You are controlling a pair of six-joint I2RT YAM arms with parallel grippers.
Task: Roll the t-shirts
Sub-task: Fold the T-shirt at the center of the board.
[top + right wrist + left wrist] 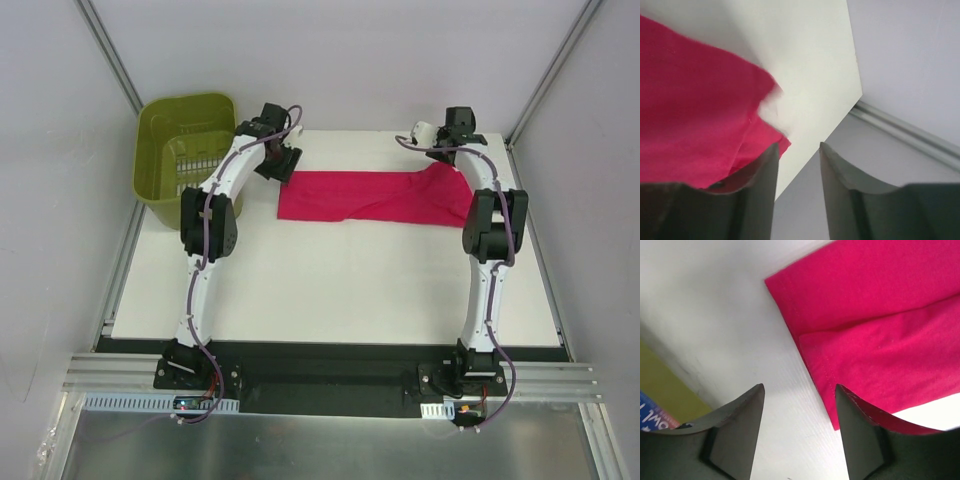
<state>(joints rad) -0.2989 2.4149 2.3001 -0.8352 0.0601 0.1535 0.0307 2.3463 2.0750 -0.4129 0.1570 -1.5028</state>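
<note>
Right end of t-shirt hidden behind right arm, basket corner behind left arm, blue label cut off

plain magenta-red t-shirt, green basket

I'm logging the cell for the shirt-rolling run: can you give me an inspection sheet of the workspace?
surface: white table, bare apart from the shirt and the green basket.
job's things: magenta t-shirt folded into a long strip across the far side.
clutter: nothing seen.
grippers: left gripper open at the strip's left end; right gripper open at its right end.
cables: purple cables along both arms.
surroundings: green basket at far left; pale enclosure walls.
</note>
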